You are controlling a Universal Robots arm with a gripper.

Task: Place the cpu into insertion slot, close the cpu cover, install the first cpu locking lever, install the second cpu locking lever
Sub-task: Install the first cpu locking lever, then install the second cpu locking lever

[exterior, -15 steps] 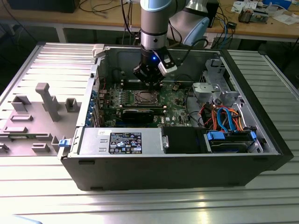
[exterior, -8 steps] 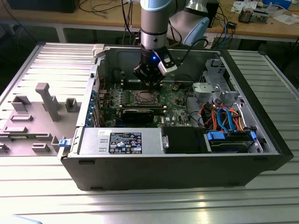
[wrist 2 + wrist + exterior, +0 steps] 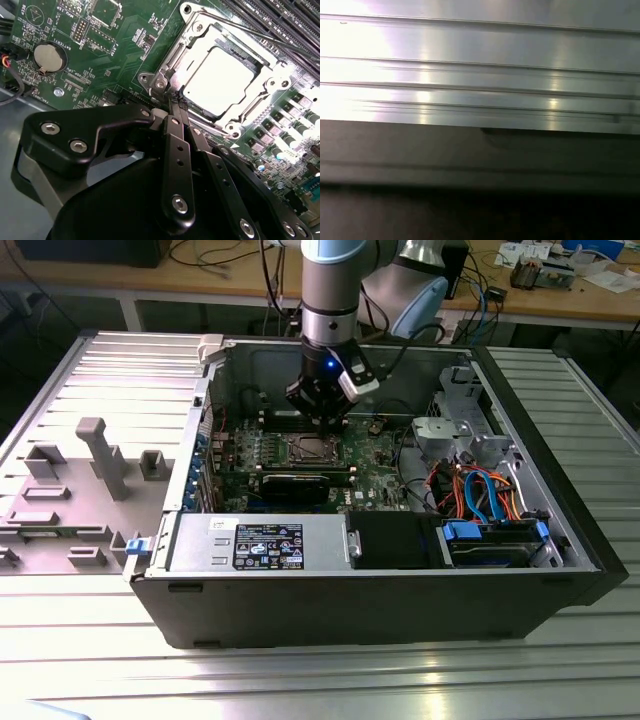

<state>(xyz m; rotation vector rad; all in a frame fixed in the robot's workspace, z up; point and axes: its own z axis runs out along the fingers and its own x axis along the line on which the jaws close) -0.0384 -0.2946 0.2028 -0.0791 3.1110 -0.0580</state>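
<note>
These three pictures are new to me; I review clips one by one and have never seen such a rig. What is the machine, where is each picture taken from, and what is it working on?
The machine is a pair of robot arms, one reaching down into an open computer case that lies on a ribbed metal table. The exterior view is taken from a camera off the arms and shows the whole scene. The other two come from cameras riding near the arms' wrists.

In the second wrist view, the black pincer has its fingers drawn together, their tips at the edge of the insertion slot on the green motherboard. The cpu already sits in the slot, with the cpu cover lying closed over it. A thin locking lever runs along one side. Whether the tips grip anything I cannot tell.

The first wrist view shows ribbed metal and a dark edge.
</note>
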